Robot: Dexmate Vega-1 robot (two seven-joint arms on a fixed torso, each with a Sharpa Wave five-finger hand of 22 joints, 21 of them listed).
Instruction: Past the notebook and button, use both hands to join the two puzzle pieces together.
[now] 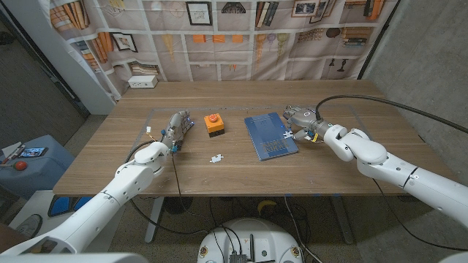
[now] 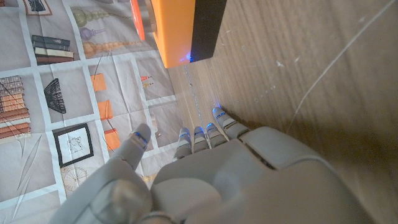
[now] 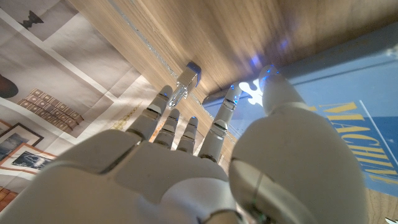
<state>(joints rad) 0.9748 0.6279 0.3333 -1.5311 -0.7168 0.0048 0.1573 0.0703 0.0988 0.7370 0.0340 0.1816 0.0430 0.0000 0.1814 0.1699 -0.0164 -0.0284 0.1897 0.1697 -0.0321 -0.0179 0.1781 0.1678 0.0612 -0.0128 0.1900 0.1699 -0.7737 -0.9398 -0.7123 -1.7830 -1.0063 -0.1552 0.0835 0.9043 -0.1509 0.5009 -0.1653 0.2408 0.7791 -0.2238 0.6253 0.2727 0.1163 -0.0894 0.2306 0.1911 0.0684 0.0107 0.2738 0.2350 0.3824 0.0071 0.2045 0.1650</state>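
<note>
While one small white puzzle piece [image 1: 215,158] lies at frame centre, nearer the left hand [image 1: 175,130], fingers apart, the right hand [image 1: 300,119] is closing on the second piece [image 1: 287,136].

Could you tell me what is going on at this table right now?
A two-armed robot is working at a wooden table. Its right robot hand is at the edge of a blue notebook, fingers on a white puzzle piece lying there. Its left robot hand stands beside an orange button box, holding nothing. A second white puzzle piece lies on the table in front of the button box, apart from both hands. The pieces are not yet joined.
</note>
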